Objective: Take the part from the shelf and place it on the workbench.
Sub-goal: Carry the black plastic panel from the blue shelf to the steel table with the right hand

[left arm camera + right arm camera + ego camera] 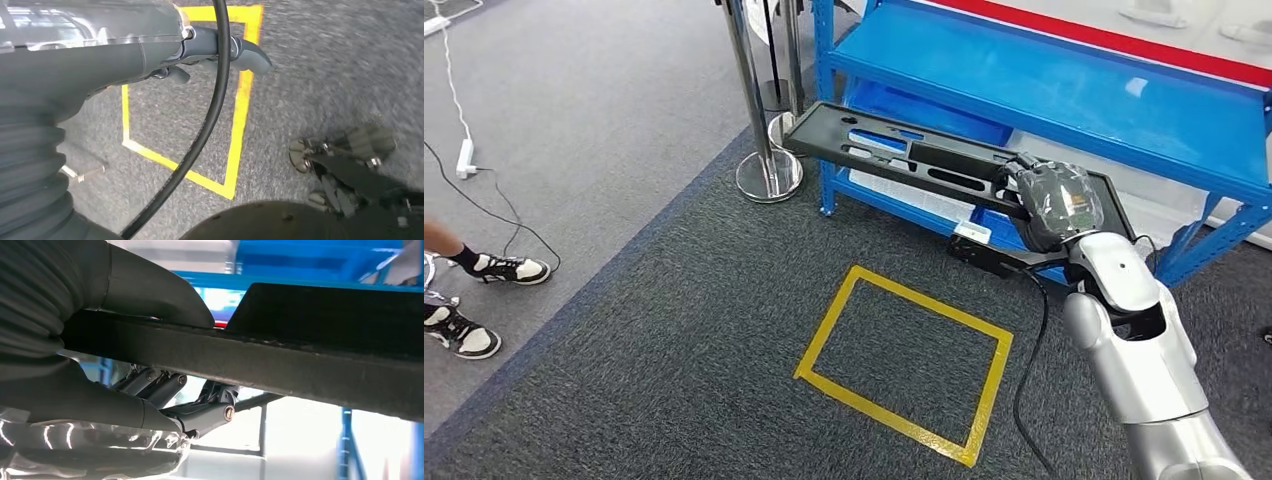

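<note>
The part [929, 155] is a long, flat black panel with several slots. It is held level in the air in front of the blue shelf [1064, 90]. My right hand [1056, 203] grips its near end. In the right wrist view the thumb [150, 295] lies over the part's edge [300, 365] and the fingers [200, 415] curl beneath it. My left hand [150, 45] hangs over the carpet with nothing in it, its thumb [252, 55] sticking out.
A yellow tape square [826, 320] marks the dark carpet in front of the shelf, also seen below my left hand [240, 120]. Chrome stanchion posts [769, 175] stand left of the shelf. A person's sneakers [514, 268] and a power strip [466, 158] are at the far left.
</note>
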You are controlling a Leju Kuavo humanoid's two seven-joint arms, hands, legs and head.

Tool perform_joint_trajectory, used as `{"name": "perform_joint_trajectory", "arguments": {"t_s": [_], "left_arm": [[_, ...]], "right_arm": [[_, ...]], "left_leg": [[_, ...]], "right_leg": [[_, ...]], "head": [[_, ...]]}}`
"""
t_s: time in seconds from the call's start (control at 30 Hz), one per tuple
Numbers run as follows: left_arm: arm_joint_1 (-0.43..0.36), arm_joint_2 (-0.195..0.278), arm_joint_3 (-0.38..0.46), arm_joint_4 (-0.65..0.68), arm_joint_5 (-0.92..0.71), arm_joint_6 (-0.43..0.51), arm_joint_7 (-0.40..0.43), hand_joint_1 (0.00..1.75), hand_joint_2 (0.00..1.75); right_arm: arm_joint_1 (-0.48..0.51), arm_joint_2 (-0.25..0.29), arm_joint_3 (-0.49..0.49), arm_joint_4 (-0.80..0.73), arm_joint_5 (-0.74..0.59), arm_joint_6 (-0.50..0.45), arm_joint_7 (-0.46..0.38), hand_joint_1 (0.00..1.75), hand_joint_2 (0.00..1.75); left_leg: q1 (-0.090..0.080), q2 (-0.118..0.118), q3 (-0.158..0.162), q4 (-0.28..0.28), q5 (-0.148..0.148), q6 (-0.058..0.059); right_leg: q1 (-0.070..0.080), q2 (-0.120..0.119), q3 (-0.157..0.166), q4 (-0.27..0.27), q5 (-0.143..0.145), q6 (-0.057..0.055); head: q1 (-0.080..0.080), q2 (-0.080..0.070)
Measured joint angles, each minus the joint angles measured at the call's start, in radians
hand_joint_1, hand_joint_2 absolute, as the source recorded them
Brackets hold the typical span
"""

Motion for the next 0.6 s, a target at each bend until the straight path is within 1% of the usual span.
{"name": "perform_joint_trajectory", "arguments": {"t_s": [0.03, 0.07, 0.1, 0.13, 0.17, 0.2, 0.23, 0.27, 0.3, 0.33, 0.37, 0.4, 0.43, 0.47, 0.5, 0.53, 0.57, 0.6], "left_arm": [[-0.009, -0.013, 0.0, 0.0, 0.008, 0.01, 0.007, 0.0, 1.75], [-0.017, -0.024, 0.0, 0.0, 0.012, 0.019, 0.015, 0.0, 1.75], [-0.026, -0.031, 0.0, 0.0, 0.014, 0.025, 0.022, 0.0, 1.75], [-0.034, -0.036, 0.001, 0.0, 0.015, 0.029, 0.024, 0.0, 1.75], [-0.042, -0.04, 0.001, 0.0, 0.017, 0.03, 0.022, 0.0, 1.75], [-0.048, -0.044, 0.002, 0.0, 0.02, 0.03, 0.016, 0.0, 1.75], [-0.053, -0.048, 0.004, 0.0, 0.023, 0.033, 0.007, 0.0, 1.75], [-0.057, -0.053, 0.006, 0.0, 0.025, 0.038, -0.002, 0.0, 1.75], [-0.058, -0.058, 0.008, -0.001, 0.026, 0.044, -0.01, 0.0, 1.75], [-0.06, -0.062, 0.01, -0.001, 0.026, 0.054, -0.018, 0.0, 1.75], [-0.06, -0.064, 0.011, -0.001, 0.024, 0.067, -0.024, 0.0, 1.75], [-0.06, -0.067, 0.012, -0.001, 0.021, 0.083, -0.027, 0.0, 1.75], [-0.06, -0.068, 0.013, -0.001, 0.017, 0.099, -0.026, 0.0, 1.75], [-0.059, -0.069, 0.013, -0.001, 0.012, 0.117, -0.022, 0.0, 1.75], [-0.059, -0.069, 0.013, -0.001, 0.007, 0.133, -0.016, 0.0, 1.75], [-0.061, -0.069, 0.013, -0.001, 0.003, 0.144, -0.012, 0.0, 1.75], [-0.064, -0.068, 0.013, -0.001, 0.0, 0.153, -0.009, 0.0, 1.75], [-0.066, -0.067, 0.014, -0.001, -0.001, 0.16, -0.008, 0.0, 1.75]], "right_arm": [[-0.007, 0.019, 0.007, -0.001, 0.025, 0.014, 0.007, 1.75, 1.75], [-0.014, 0.042, 0.017, -0.002, 0.048, 0.027, 0.015, 1.75, 1.75], [-0.018, 0.062, 0.027, -0.002, 0.065, 0.036, 0.024, 1.75, 1.75], [-0.02, 0.078, 0.037, -0.002, 0.073, 0.041, 0.029, 1.75, 1.75], [-0.021, 0.093, 0.046, -0.002, 0.078, 0.044, 0.031, 1.75, 1.75], [-0.023, 0.103, 0.052, -0.001, 0.08, 0.046, 0.033, 1.75, 1.75], [-0.027, 0.112, 0.057, 0.001, 0.083, 0.047, 0.034, 1.75, 1.75], [-0.032, 0.121, 0.061, 0.002, 0.086, 0.048, 0.035, 1.75, 1.75], [-0.038, 0.128, 0.064, 0.004, 0.088, 0.048, 0.036, 1.75, 1.75], [-0.043, 0.136, 0.066, 0.004, 0.092, 0.048, 0.038, 1.75, 1.75], [-0.047, 0.143, 0.069, 0.004, 0.098, 0.048, 0.04, 1.75, 1.75], [-0.049, 0.152, 0.072, 0.004, 0.108, 0.048, 0.044, 1.75, 1.75], [-0.05, 0.162, 0.075, 0.005, 0.12, 0.048, 0.049, 1.75, 1.75], [-0.05, 0.174, 0.08, 0.006, 0.134, 0.049, 0.059, 1.75, 1.75], [-0.049, 0.188, 0.086, 0.006, 0.147, 0.05, 0.069, 1.75, 1.75], [-0.05, 0.2, 0.091, 0.006, 0.159, 0.051, 0.077, 1.75, 1.75], [-0.05, 0.214, 0.095, 0.007, 0.17, 0.052, 0.085, 1.75, 1.75], [-0.05, 0.225, 0.098, 0.007, 0.177, 0.052, 0.089, 1.75, 1.75]], "left_leg": [[0.002, -0.01, -0.002, -0.004, 0.007, 0.007], [0.003, -0.018, -0.004, -0.006, 0.012, 0.013], [0.003, -0.028, -0.009, -0.007, 0.017, 0.016], [0.002, -0.039, -0.013, -0.007, 0.02, 0.019], [0.001, -0.055, -0.016, -0.006, 0.024, 0.019], [0.0, -0.074, -0.019, -0.005, 0.028, 0.019], [0.001, -0.093, -0.022, -0.004, 0.031, 0.017], [0.001, -0.111, -0.023, -0.002, 0.034, 0.014], [0.002, -0.126, -0.026, -0.001, 0.036, 0.011], [0.002, -0.141, -0.03, 0.003, 0.039, 0.006], [0.004, -0.152, -0.037, 0.005, 0.043, 0.0], [0.006, -0.164, -0.045, 0.006, 0.047, -0.008], [0.009, -0.177, -0.051, 0.005, 0.053, -0.017], [0.011, -0.18, -0.056, 0.003, 0.056, -0.023], [0.009, -0.165, -0.061, 0.008, 0.052, -0.03], [0.007, -0.136, -0.071, 0.029, 0.038, -0.036], [0.005, -0.1, -0.087, 0.069, 0.011, -0.042], [0.004, -0.069, -0.111, 0.129, -0.023, -0.049]], "right_leg": [[-0.002, 0.026, -0.012, 0.029, -0.024, 0.003], [-0.005, 0.057, -0.032, 0.077, -0.057, 0.006], [-0.005, 0.081, -0.058, 0.14, -0.094, 0.006], [-0.005, 0.091, -0.082, 0.204, -0.123, 0.007], [-0.005, 0.094, -0.097, 0.246, -0.135, 0.007], [-0.005, 0.096, -0.096, 0.257, -0.129, 0.006], [-0.006, 0.099, -0.077, 0.228, -0.106, 0.005], [-0.007, 0.108, -0.043, 0.17, -0.072, 0.002], [-0.008, 0.13, -0.007, 0.106, -0.046, -0.002], [-0.01, 0.157, 0.021, 0.049, -0.029, -0.004], [-0.011, 0.177, 0.036, 0.013, -0.023, -0.007], [-0.01, 0.189, 0.04, -0.001, -0.026, -0.008], [-0.008, 0.185, 0.039, -0.008, -0.025, -0.01], [-0.008, 0.172, 0.038, -0.01, -0.021, -0.015], [-0.009, 0.16, 0.038, -0.015, -0.017, -0.021], [-0.011, 0.147, 0.039, -0.02, -0.012, -0.028], [-0.012, 0.134, 0.04, -0.023, -0.009, -0.033], [-0.01, 0.121, 0.039, -0.024, -0.008, -0.036]], "head": [[0.0, 0.0], [0.0, 0.0], [0.0, 0.0], [0.0, 0.0], [0.0, 0.0], [0.0, 0.0], [0.0, 0.0], [0.0, 0.0], [0.0, 0.0], [0.0, 0.0], [0.0, 0.0], [0.0, 0.0], [0.0, 0.0], [0.0, 0.0], [0.0, 0.0], [0.0, 0.0], [0.0, 0.0], [0.0, 0.0]]}}
